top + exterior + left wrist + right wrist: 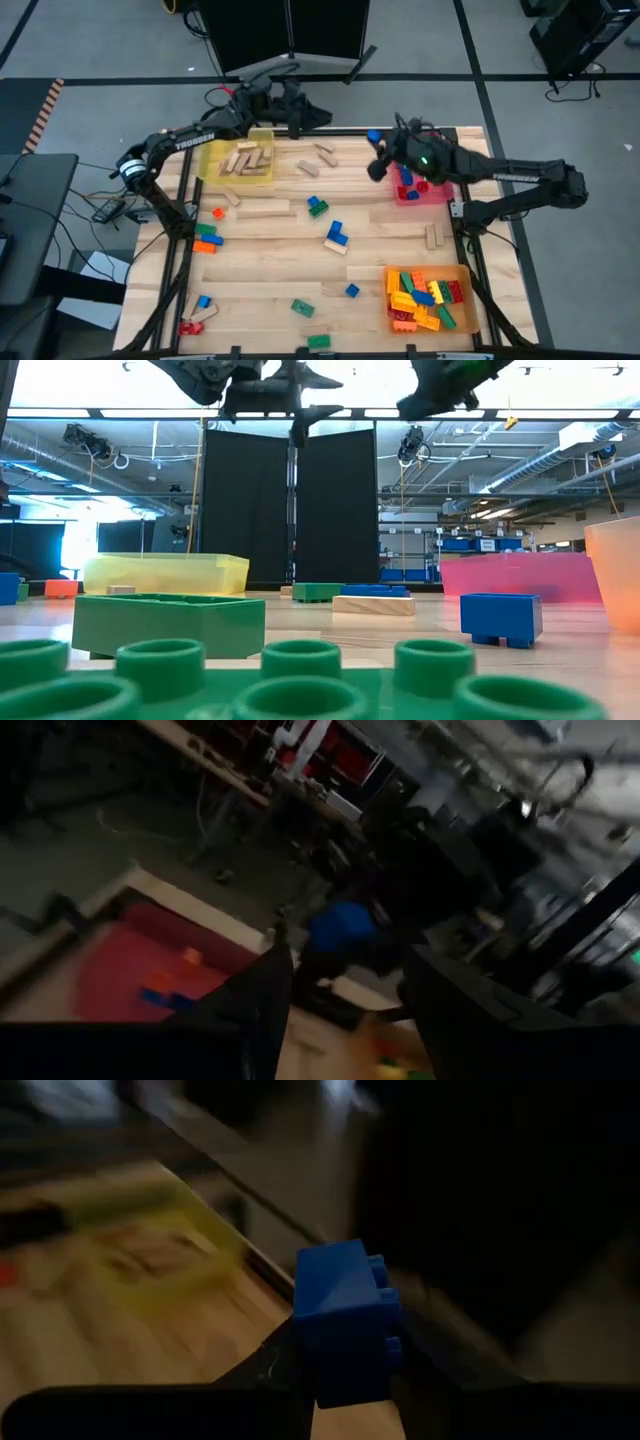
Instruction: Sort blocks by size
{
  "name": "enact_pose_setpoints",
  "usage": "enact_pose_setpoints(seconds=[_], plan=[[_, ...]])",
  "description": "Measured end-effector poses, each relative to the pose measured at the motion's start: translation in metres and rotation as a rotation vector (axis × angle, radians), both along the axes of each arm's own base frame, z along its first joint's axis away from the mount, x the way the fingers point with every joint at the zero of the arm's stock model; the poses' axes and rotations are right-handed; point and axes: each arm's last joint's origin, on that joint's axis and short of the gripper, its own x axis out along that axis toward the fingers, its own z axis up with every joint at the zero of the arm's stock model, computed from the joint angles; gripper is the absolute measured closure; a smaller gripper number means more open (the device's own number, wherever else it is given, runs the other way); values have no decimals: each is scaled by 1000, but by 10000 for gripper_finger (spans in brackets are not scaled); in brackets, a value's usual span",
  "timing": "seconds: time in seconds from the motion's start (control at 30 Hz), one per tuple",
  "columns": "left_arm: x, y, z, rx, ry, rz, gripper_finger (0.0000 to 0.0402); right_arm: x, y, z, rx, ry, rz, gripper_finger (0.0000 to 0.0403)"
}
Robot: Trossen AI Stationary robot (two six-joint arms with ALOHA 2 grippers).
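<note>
- The right claw (345,1370) is clamped on a blue brick (345,1330), held above the bench (270,285) near its far edge.
- The red tray (432,193) lies just beside and below this claw, toward the arm's own base; that short drop looks like the coming move.
- The left claw (305,118) hangs partly open and empty, past the yellow tray (212,160), farther from the red one.
</note>
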Motion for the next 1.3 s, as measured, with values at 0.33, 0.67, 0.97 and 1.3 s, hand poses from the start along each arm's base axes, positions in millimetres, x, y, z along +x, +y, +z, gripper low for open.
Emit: enact_pose_setpoints(seconds=[0.33,0.67,0.97,1.3], plan=[[-24,30,-6,250,48,73,222,-18,-84,-21,627,179,-516,291],[-54,28,-3,294,232,180,227,-37,-112,-95,1011,339,-712,289],[-107,-11,34,512,379,378,256,-60,-96,-139,1139,408,-822,268],[-139,-42,-5,466,388,398,276,-68,-82,-126,1119,345,-794,179]])
